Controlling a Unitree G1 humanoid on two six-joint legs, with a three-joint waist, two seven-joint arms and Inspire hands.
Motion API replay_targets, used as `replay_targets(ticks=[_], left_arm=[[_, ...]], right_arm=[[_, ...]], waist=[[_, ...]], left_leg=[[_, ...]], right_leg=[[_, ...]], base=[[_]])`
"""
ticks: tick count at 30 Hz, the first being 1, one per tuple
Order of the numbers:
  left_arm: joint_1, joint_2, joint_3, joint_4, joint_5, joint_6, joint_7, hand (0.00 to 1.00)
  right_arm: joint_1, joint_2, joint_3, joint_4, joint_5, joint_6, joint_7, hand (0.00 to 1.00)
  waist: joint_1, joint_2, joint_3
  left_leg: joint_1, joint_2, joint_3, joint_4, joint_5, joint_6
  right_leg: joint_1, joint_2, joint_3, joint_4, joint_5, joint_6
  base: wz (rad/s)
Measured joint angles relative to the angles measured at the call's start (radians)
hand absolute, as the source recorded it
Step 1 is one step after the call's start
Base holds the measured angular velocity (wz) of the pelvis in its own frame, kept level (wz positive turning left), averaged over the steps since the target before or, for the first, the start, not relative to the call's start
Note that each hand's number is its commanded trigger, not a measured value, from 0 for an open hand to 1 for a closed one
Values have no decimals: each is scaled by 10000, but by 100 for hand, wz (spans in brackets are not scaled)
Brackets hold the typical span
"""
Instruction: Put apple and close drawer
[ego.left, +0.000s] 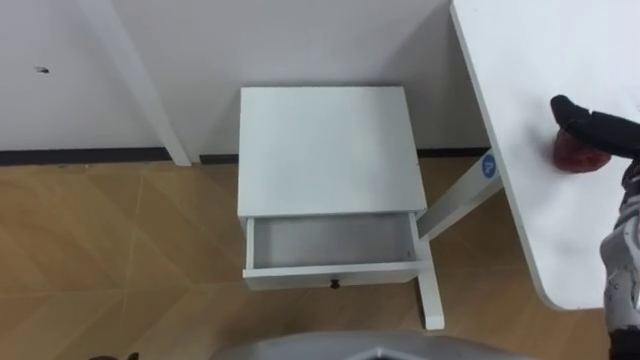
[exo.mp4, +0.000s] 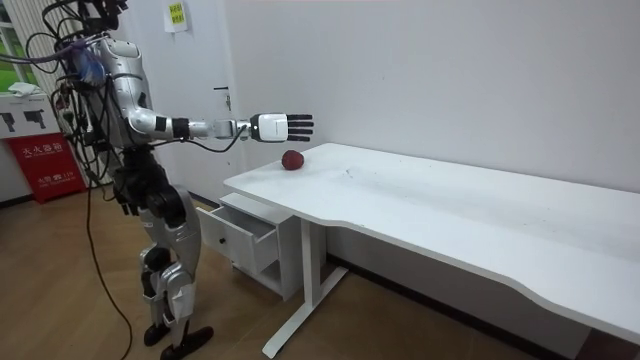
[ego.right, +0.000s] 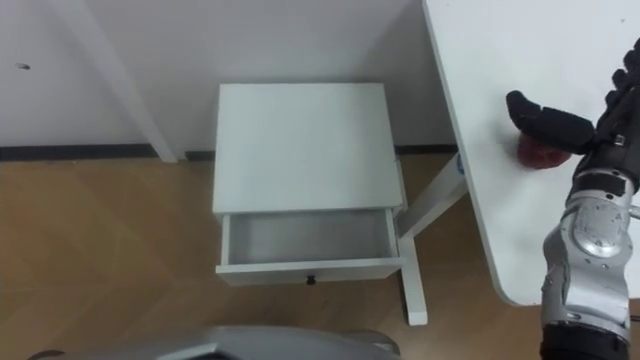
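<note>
The white bench (ego.left: 540, 130) stands right of a small white cabinet (ego.left: 325, 150), whose drawer (ego.left: 330, 243) is pulled out. The right robot hand (exo.mp4: 272, 126) hovers above the bench's near end, fingers straight and spread. The red apple (ego.left: 572, 155) lies on the bench just beneath it.

Up on the robot's head, both eye views stare steeply down, close in, on the white cabinet (ego.left: 325, 150), its open drawer (ego.left: 330, 243) and the counter (ego.left: 520, 120) edge at right. The room view stands well back, side-on, catching that same cabinet, drawer and counter.
</note>
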Motion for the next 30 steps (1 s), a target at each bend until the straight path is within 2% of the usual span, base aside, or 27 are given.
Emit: replay_targets(ticks=[4,7,12,19,30], left_arm=[[113,0,0,-245,0,32,6,0],[121,1,5,-286,3,38,11,0],[161,-22,219,-164,6,35,2,0],[158,-43,223,42,3,71,5,0],[170,-38,214,41,-5,201,17,0]], right_arm=[[-6,-17,153,213,-85,1,218,0],[-5,-30,263,572,-123,106,328,0],[-4,-32,247,1050,-245,108,317,0],[1,-31,249,1320,-366,108,314,0],[104,-29,261,1611,-422,106,369,0]], waist=[[-5,-110,-4],[19,-107,15],[-12,-62,6],[-80,223,-26],[-118,171,-8]], left_leg=[[-3,5,-5,58,-1,0],[128,4,-24,9,-3,0],[145,4,-64,-20,-5,-1],[170,3,-59,-19,-4,-2],[282,10,5,-92,-1,-7]], right_leg=[[21,0,-7,-1,6,-7],[160,-3,-52,1,10,-3],[213,3,-82,-2,11,-3],[210,3,-76,-11,10,-4],[286,8,-25,6,9,-5]], base=[[0],[0],[0],[0],[-1]])
